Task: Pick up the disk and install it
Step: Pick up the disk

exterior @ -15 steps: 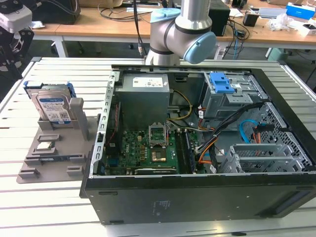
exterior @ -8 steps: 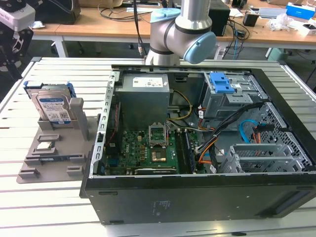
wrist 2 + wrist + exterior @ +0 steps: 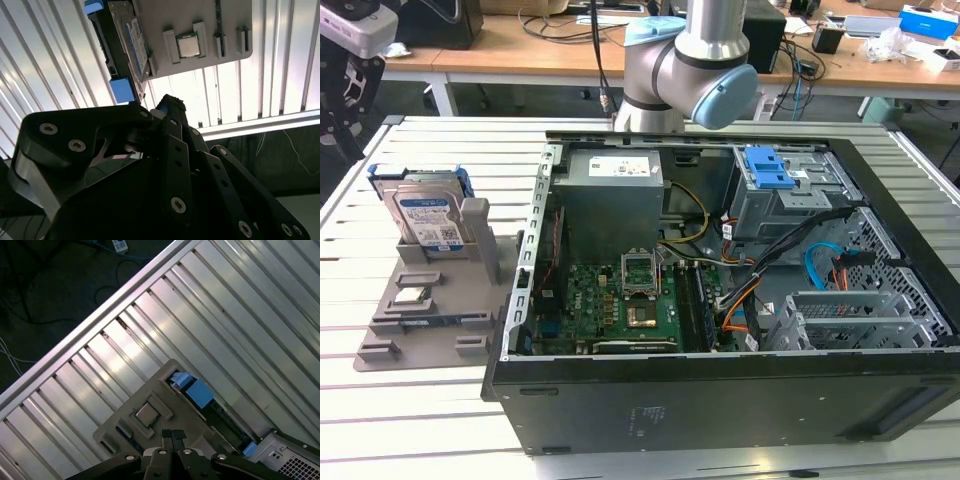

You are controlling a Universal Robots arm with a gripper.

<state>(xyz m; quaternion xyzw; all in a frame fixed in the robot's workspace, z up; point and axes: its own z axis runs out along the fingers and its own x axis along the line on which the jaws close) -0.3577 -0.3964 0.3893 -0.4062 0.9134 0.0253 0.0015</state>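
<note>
"Where's the disk (image 3: 425, 212) sitting?"
"It's standing on edge along the grey holder's (image 3: 470, 305) far edge, its short side running level and its label facing the exterior view."
"And the gripper (image 3: 171, 434)?"
"It's hovering above the holder, fingertips pressing together, gripping nothing."

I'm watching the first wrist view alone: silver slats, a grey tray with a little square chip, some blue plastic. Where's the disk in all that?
Observer: In the exterior view the disk stands on edge in that grey tray, with its label facing out.
Operator: Does the robot hold it?
Observer: No. In the second wrist view the gripper hangs apart from it, shut on nothing.
Operator: What lies beside the tray?
Observer: An open computer case, on the exterior view's right of the tray, with a grey drive cage inside.
</note>
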